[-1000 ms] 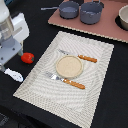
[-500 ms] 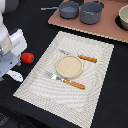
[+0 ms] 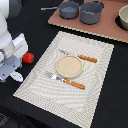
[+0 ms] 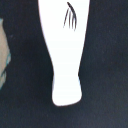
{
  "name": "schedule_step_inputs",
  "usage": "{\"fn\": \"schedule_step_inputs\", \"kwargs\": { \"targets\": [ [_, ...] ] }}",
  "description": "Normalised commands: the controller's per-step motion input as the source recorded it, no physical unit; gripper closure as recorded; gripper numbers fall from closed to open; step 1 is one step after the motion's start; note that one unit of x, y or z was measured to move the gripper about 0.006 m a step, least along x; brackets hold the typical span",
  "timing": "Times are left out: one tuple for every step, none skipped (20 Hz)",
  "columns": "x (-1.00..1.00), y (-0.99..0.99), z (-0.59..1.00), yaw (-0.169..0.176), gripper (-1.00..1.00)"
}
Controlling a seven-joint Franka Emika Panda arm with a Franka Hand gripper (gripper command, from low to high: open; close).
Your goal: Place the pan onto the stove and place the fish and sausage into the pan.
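The white fish [image 4: 65, 50] fills the wrist view, lying on the black table with dark fin lines at one end. In the exterior view its white tip [image 3: 16, 76] shows just below my gripper [image 3: 9, 67], which hangs over it at the exterior view's left. The fingers are wide open. The red sausage [image 3: 28, 58] lies on the table right beside the gripper. The grey-blue pan [image 3: 69, 9], its thin handle pointing to the exterior view's left, sits at the left end of the pinkish stove [image 3: 107, 27].
A larger grey pot [image 3: 91, 12] stands next to the pan on the stove. A striped beige placemat [image 3: 95, 75] holds a round tan plate [image 3: 68, 66] and two orange-handled pieces of cutlery [image 3: 74, 83]. A black burner with a dish [image 3: 123, 19] is at the far right.
The arm has shifted slightly at the exterior view's left, over the fish. The pan, the pot, the sausage and the placemat have not moved.
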Motion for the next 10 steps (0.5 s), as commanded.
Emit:
{"fn": "schedule_step_inputs", "kwargs": {
  "targets": [
    [0.01, -0.13, -0.24, 0.000, -1.00],
    [0.03, -0.10, -0.21, 0.000, -1.00],
    [0.03, -0.09, -0.21, 0.000, -1.00],
    [0.02, -0.11, -0.20, 0.000, -1.00],
    [0.03, -0.09, -0.20, 0.000, 1.00],
    [0.06, -0.07, -0.20, 0.000, 1.00],
    [0.05, -0.08, -0.20, 0.000, 1.00],
    [0.03, -0.09, -0.21, 0.000, 1.00],
    [0.03, -0.08, -0.21, 0.000, 1.00],
    [0.03, -0.07, -0.22, 0.000, 1.00]
  ]
}}
